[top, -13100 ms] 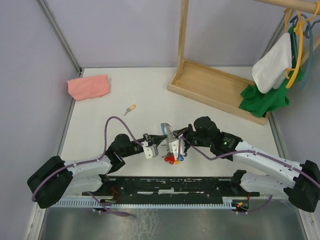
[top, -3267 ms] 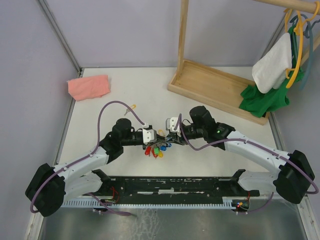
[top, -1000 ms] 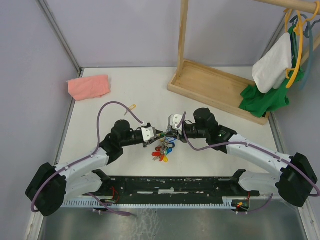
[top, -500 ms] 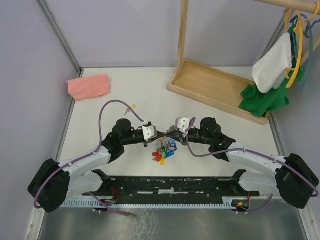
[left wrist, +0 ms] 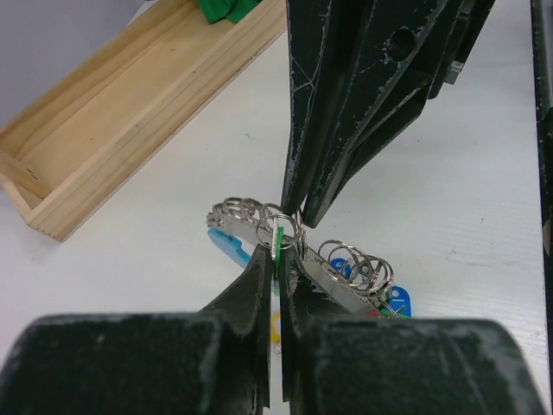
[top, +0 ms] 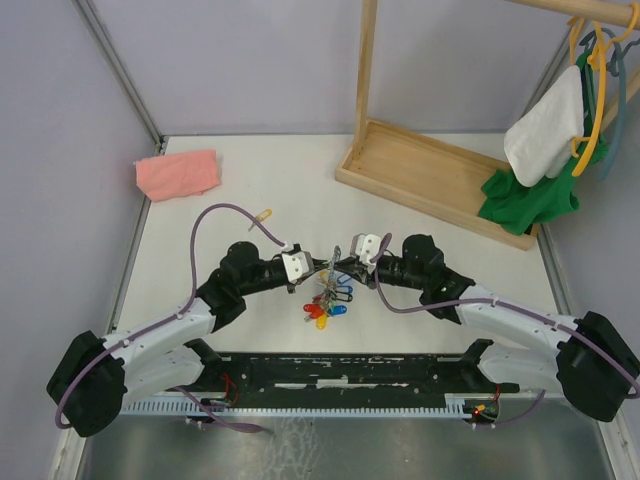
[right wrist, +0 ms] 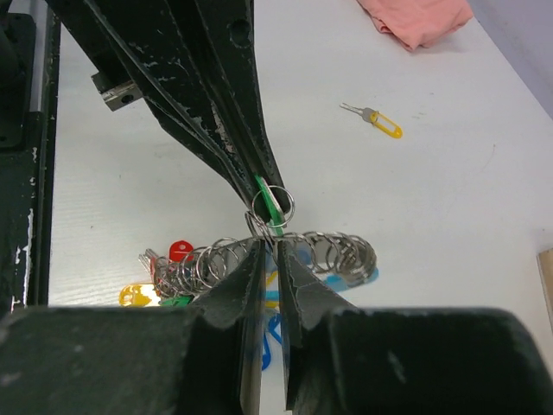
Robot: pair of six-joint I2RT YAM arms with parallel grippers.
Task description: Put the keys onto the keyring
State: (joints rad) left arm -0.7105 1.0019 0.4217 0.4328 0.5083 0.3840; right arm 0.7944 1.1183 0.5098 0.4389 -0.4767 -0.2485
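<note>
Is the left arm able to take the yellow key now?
Probably not yet: the left end effector is shut on the green key. The yellow key itself lies uncovered on the table.

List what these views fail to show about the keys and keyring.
- Green key: mostly hidden inside the shut left gripper, left wrist view.
- Whether it is threaded onto the keyring: the right gripper covers the join, right wrist view; too small from above.
- Yellow key: partly behind a cable, top view.
</note>
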